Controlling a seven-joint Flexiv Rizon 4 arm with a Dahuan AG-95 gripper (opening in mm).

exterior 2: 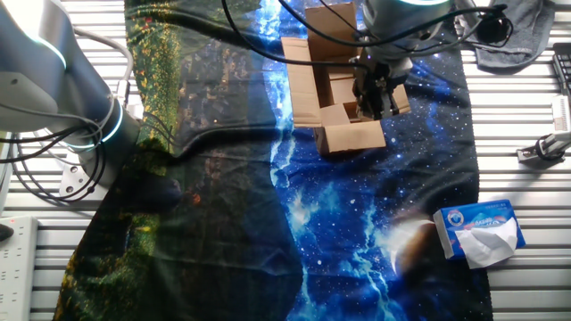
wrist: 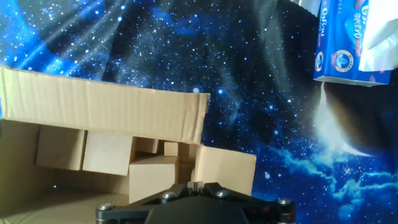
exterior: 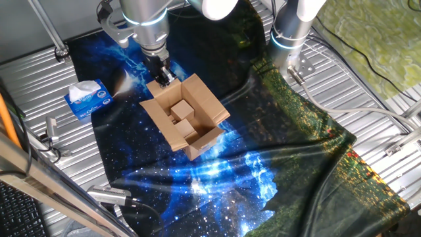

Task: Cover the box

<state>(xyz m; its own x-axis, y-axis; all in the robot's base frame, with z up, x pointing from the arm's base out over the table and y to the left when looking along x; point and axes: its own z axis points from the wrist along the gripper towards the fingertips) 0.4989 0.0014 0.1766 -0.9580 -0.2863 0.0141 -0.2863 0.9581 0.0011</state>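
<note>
Pincer (exterior: 162, 74) (fingers pressed together, nothing held) is over the open box (exterior: 186, 117) at one flap.

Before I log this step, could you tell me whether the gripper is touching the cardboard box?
Cannot tell. In one fixed view the gripper overlaps the box at a flap edge, but no view plainly shows contact or a gap; the hand view hides the fingertips.
</note>
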